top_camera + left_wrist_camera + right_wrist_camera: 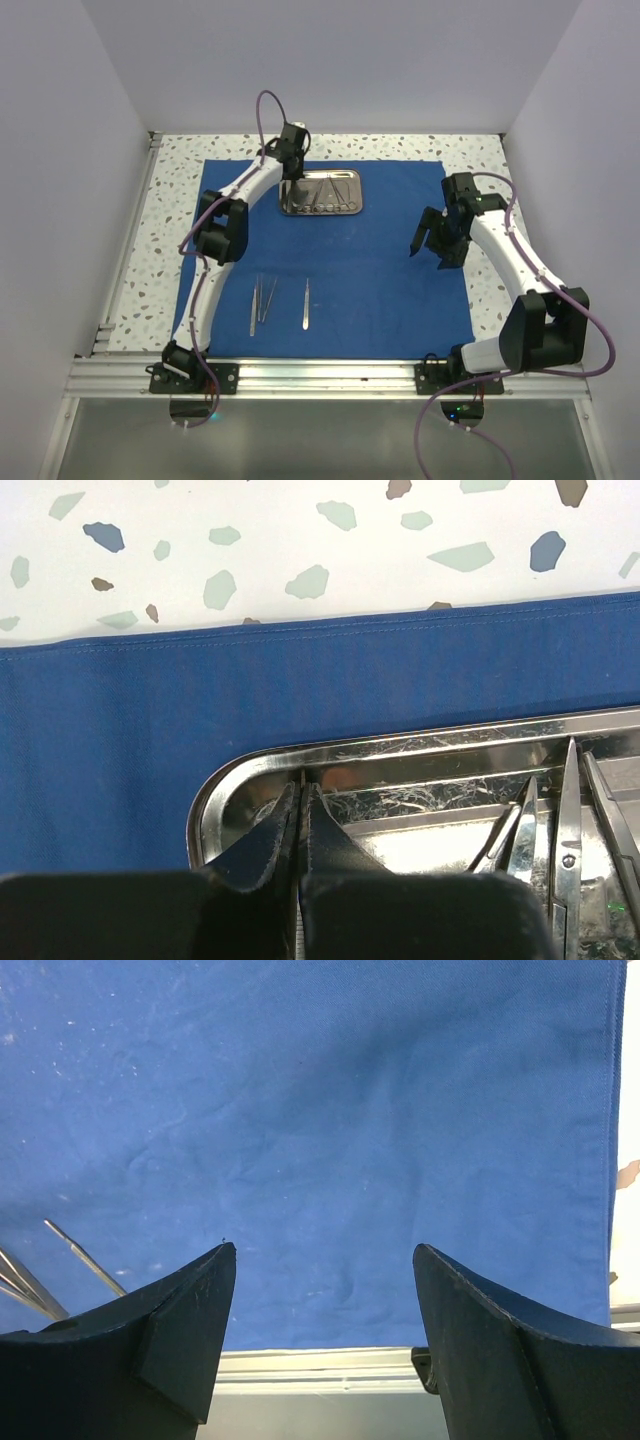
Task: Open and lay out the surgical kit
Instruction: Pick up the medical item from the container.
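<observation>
The royal-blue cloth (380, 270) of the surgical kit lies spread flat on the table. At its far side stands the steel tray (322, 212) with several slim instruments in it. My left gripper (293, 178) reaches into the tray's left end. In the left wrist view the left gripper (302, 792) is shut on a thin steel instrument (301, 778) that pokes out past the tips, just inside the tray's rim (400, 745). Scissors (567, 850) lie to its right. Tweezers (265, 300) and another slim tool (306, 303) lie on the cloth's near part. My right gripper (430, 252) hovers open over the cloth (330, 1110).
The speckled tabletop (170, 170) borders the cloth at the left, back and right. An aluminium rail (320, 375) runs along the near edge and shows between the right fingers (320, 1360). White walls close in three sides.
</observation>
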Action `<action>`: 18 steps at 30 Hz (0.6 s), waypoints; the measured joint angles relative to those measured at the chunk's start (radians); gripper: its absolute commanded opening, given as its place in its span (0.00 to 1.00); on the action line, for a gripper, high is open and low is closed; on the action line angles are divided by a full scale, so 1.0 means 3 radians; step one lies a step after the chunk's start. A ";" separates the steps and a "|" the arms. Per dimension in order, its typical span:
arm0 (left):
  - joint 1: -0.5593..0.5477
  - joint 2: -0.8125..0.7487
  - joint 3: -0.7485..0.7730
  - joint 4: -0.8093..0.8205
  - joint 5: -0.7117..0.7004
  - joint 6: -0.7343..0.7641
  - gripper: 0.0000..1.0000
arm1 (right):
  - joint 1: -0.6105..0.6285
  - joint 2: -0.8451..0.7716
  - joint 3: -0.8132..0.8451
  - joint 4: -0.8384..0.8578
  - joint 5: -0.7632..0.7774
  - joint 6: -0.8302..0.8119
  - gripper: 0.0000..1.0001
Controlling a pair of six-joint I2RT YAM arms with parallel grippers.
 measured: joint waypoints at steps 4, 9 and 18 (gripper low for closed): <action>0.0000 0.0003 0.0011 -0.0001 0.0067 -0.0006 0.00 | 0.0000 -0.0034 -0.0071 0.0013 -0.0005 0.0001 0.75; 0.0005 -0.0008 0.0014 0.0009 0.0229 -0.0088 0.00 | 0.0000 -0.0141 -0.0103 0.0018 -0.0080 0.0001 0.75; 0.0039 -0.0064 0.0093 -0.0285 0.0523 -0.0446 0.00 | 0.0000 -0.0369 -0.0034 -0.0029 -0.0239 -0.0020 0.75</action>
